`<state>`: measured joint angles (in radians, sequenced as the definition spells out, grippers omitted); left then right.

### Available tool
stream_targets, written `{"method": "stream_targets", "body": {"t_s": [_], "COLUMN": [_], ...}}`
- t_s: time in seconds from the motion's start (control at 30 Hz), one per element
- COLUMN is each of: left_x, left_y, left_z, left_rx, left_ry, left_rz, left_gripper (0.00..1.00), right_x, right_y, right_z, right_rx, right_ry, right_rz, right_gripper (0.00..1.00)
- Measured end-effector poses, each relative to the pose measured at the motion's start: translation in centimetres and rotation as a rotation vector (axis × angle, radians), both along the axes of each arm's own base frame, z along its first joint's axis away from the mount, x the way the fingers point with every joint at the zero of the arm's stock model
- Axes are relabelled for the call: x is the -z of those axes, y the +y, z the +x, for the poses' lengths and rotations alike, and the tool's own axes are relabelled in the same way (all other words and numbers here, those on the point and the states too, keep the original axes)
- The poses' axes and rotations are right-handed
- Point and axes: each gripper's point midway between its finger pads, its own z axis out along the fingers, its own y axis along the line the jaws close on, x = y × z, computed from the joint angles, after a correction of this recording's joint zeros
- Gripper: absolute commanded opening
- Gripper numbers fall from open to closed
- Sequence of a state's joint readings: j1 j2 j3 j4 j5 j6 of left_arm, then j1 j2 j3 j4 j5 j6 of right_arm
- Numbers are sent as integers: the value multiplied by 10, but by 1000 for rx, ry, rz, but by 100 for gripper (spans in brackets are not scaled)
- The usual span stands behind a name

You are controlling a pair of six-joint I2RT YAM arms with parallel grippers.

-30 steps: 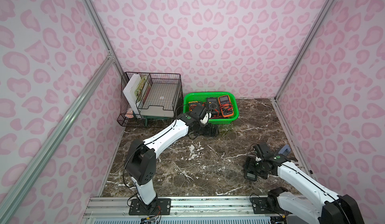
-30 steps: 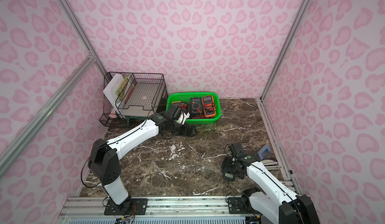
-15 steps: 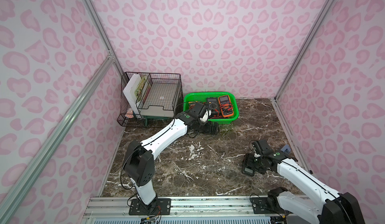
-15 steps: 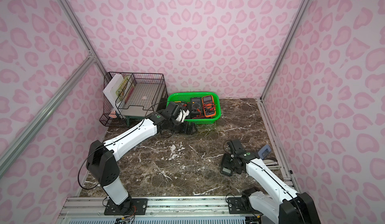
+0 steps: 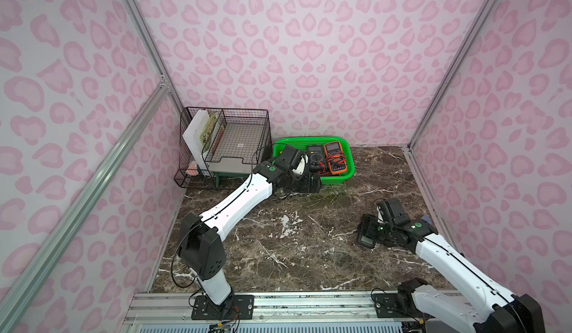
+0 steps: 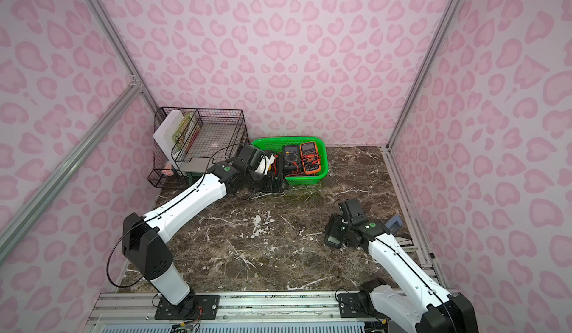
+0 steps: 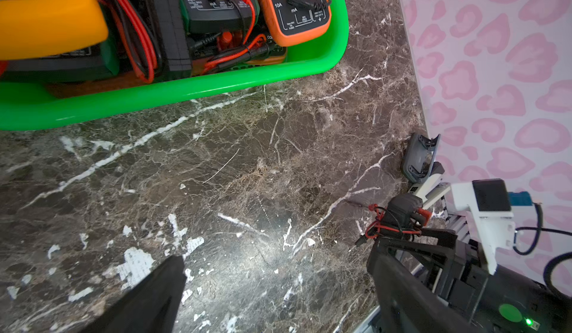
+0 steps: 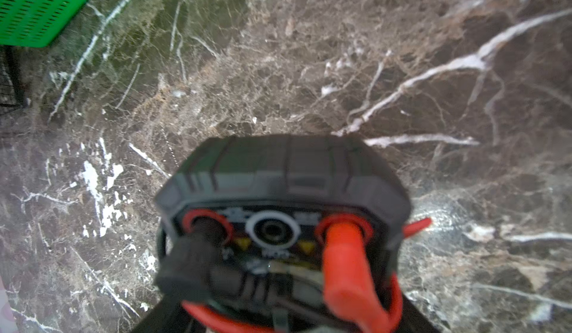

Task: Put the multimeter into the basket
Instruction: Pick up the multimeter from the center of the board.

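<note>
The step in hand is the pick-up and carry. The right claw [image 5: 371, 231] is closed across the body of a dark multimeter [image 5: 366, 239] at the near right of the desk [image 5: 294, 254], well apart from the green basket [image 5: 346, 176] at the back by the wall. Whether the multimeter is already clear of the desk cannot be told from these pictures. The left claw [image 7: 278, 257] stands wide open and empty, low over the desk just in front of the basket's near rim. As I judge it, the next move calls for a lift high enough to clear that rim, then a carry across the open desk and a release in whatever room is left. That room looks tight, with a black meter [image 5: 315, 158] and an orange meter [image 5: 335, 158] lying side by side inside, and the left arm standing near the front. Both top views show the multimeter's small screen and its distance from the basket, but not its plug end. The right wrist view, somewhat blurred, shows that end close up, with a red plug [image 8: 346, 254] and a black plug [image 8: 198, 254] in the sockets, so trailing leads could snag on the rim. Only the left wrist view shows a yellow meter [image 7: 46, 15] in the basket, which the left arm hides in the top views, and the bundled red and black leads [image 7: 387, 226] hanging by the right claw.
</note>
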<state>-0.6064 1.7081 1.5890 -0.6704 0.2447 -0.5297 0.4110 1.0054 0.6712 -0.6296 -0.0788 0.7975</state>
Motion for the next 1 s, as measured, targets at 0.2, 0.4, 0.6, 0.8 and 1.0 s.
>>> {"method": "stream_targets", "body": {"t_s": [0.2,0.4,0.6,0.8,1.0], "left_x": [-10,-17,-17,-19,-24], "left_y": [14,31,46,56,57], "left_z": [7,13,18,24,26], "left_rx": [-50,-94,-147,-191,-197], "left_ry": [-11,-22,-12,-6,-22], "left_rz": [-13,-14,-21,-32,-43], "left_gripper": [99,99,99,99,99], "right_x": [-17,-33,-53,-66,-81], "right_y": [4,11,24,33,43], "right_z": [15,33,56,72,87], "right_rx": [-14,-24,-40,-63,-91], "right_ry": [-49,-92,-144,-179,-216], "right_rz": [-7,0,12,5,-3], "right_gripper": [51,51,51,51,51]}}
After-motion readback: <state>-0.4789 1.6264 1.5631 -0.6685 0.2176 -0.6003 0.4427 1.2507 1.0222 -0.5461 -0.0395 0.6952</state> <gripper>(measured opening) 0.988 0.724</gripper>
